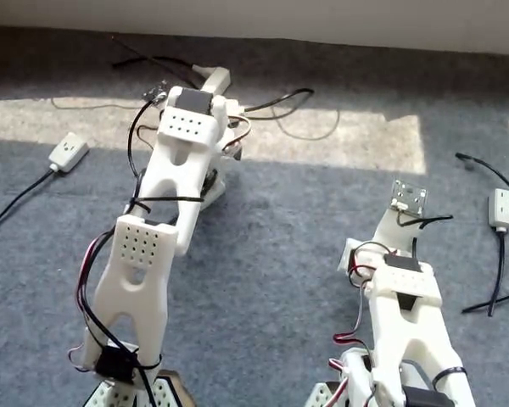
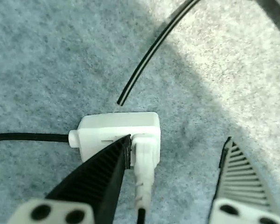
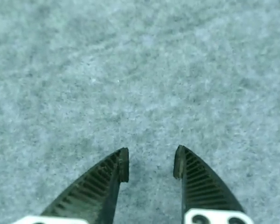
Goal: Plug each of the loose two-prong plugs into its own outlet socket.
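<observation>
A white outlet block [image 2: 113, 130] lies on the grey carpet with a white two-prong plug [image 2: 145, 152] seated in its side, each on a black cord. My left gripper [image 2: 177, 140] is open around the plug; one finger [image 2: 105, 170] touches the plug and block, the other stands well apart. A loose black twin-wire end [image 2: 144, 63] lies just beyond the block. My right gripper [image 3: 151, 151] is open over bare carpet with nothing between its fingers. In the high view the left arm [image 1: 182, 136] stretches far back and the right arm [image 1: 403, 297] is folded near the front.
Another white outlet [image 1: 68, 151] on a black cord lies at the far left, and one more outlet [image 1: 502, 208] at the right edge beside black cables [image 1: 496, 280]. Thin wires [image 1: 280, 106] loop across a sunlit strip of carpet [image 1: 356, 144] at the back.
</observation>
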{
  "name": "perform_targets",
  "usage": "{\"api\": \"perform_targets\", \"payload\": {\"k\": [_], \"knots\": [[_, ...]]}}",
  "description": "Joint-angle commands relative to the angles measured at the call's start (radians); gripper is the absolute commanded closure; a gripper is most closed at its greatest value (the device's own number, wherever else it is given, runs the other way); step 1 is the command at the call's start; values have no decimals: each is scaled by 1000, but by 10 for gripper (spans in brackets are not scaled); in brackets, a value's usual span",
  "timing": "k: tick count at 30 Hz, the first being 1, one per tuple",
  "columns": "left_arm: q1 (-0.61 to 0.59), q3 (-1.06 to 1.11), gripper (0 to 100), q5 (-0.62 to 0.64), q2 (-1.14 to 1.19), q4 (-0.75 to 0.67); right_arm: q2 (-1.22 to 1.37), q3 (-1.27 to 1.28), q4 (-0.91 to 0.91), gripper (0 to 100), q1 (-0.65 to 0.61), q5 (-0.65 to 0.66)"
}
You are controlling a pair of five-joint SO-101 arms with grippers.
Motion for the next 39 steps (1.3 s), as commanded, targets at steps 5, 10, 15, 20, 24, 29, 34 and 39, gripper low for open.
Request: {"api": "perform_targets", "payload": {"k": [5, 10, 15, 20, 24, 29, 34, 39], "knots": [[-28, -390, 684, -77, -5, 0, -4, 2, -15, 828, -10, -6], [-38, -555, 683, -215, -39, -20, -4, 1, -16, 828, -10, -6], [-116, -550, 682, -414, -139, -97, -4, 1, -16, 828, -10, -6], [-162, -533, 682, -798, -188, -41, -4, 2, -16, 828, -10, -6], [-160, -418, 684, -1083, -162, 21, -4, 2, -16, 828, -10, -6], [-122, -119, 684, -1484, -165, 21, -4, 2, -16, 828, -10, -6], [-93, 153, 684, -1841, -229, 21, -4, 2, -16, 828, -10, -6], [-62, 249, 684, -1932, -259, 20, -4, 2, -16, 828, -10, -6]]}}
